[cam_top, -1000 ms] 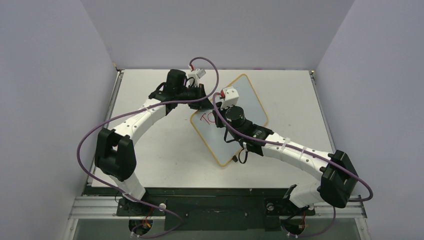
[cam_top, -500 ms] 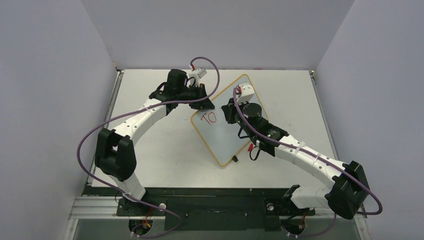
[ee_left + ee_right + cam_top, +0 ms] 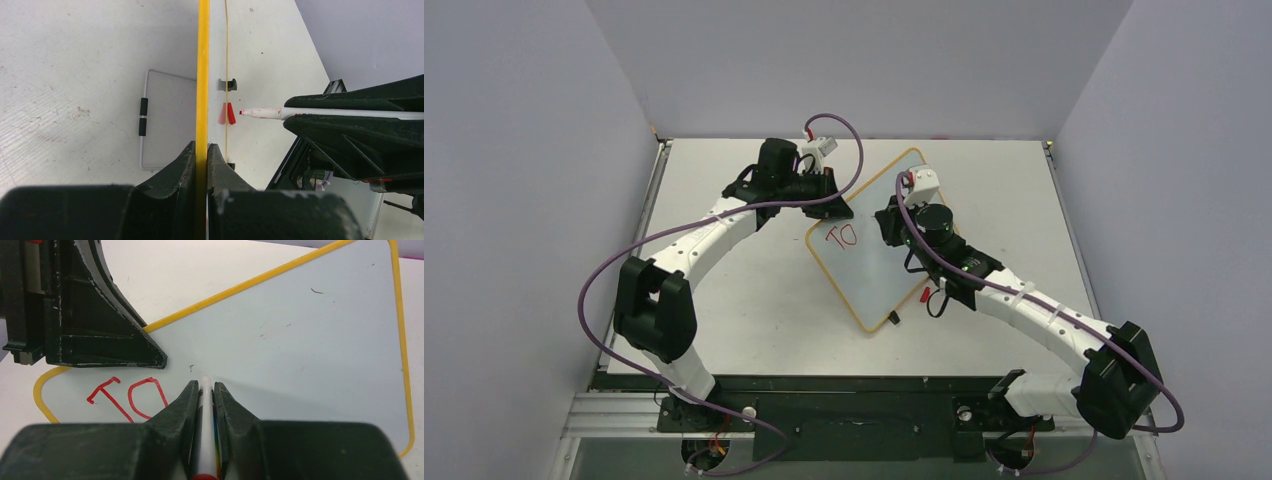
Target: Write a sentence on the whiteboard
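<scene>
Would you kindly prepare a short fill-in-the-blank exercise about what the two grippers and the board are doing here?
1. The left gripper has its jaws shut on the edge of the ____.
2. The right gripper holds a ____ between its jaws.
3. The letters written so far are ____ in colour.
4. So far, ____ letters are written.
Missing words: whiteboard; marker; red; two.
</scene>
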